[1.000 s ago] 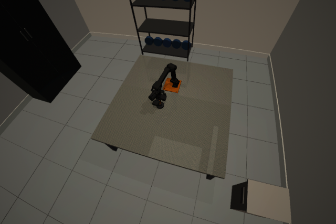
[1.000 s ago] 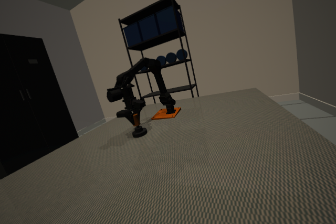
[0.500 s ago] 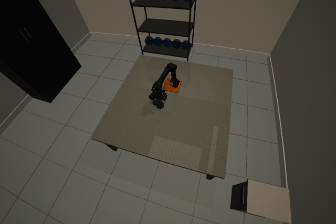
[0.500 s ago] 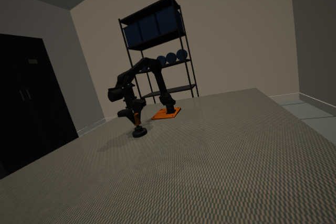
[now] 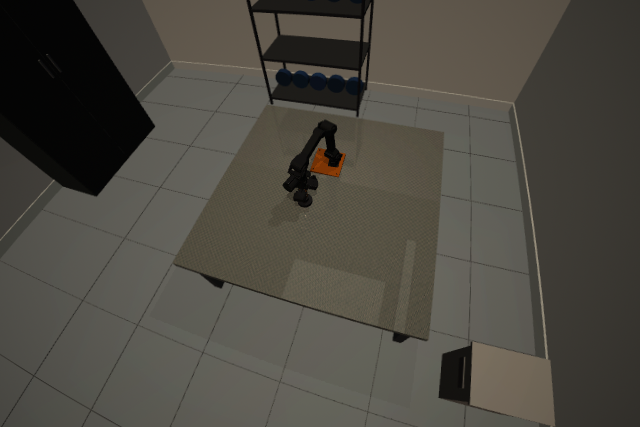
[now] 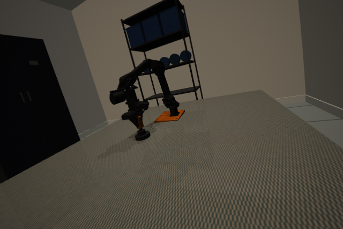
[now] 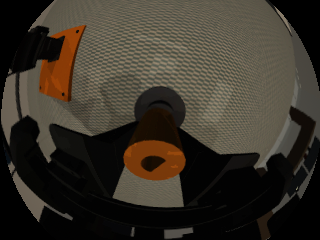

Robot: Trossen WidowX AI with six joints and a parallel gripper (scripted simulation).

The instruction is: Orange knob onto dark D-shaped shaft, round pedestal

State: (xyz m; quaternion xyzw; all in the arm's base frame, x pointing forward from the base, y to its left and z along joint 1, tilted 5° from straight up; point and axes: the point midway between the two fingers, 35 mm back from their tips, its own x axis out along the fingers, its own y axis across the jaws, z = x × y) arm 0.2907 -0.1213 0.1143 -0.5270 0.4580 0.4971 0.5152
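Note:
The orange knob point(image 6: 140, 121) point(image 7: 172, 155) is upright between the fingers of my gripper point(image 6: 139, 125) point(image 7: 156, 128), which is shut on it. In the wrist view its top face shows a dark hole with a partly straight, angled edge. The round dark pedestal point(image 5: 305, 201) point(image 6: 142, 136) point(image 7: 143, 102) stands on the table directly below the knob. In the exterior view a short dark piece shows between the knob's lower end and the pedestal, so the knob is not down on the pedestal. Whether the shaft's tip is inside the knob cannot be told. The shaft's flat side is hidden.
The arm's orange base plate point(image 5: 325, 169) point(image 6: 163, 116) point(image 7: 60, 80) lies behind the pedestal on the table point(image 5: 361, 236) point(image 6: 221, 151). The tall shelf rack point(image 5: 315, 51) point(image 6: 155, 44) stands beyond the table's back edge.

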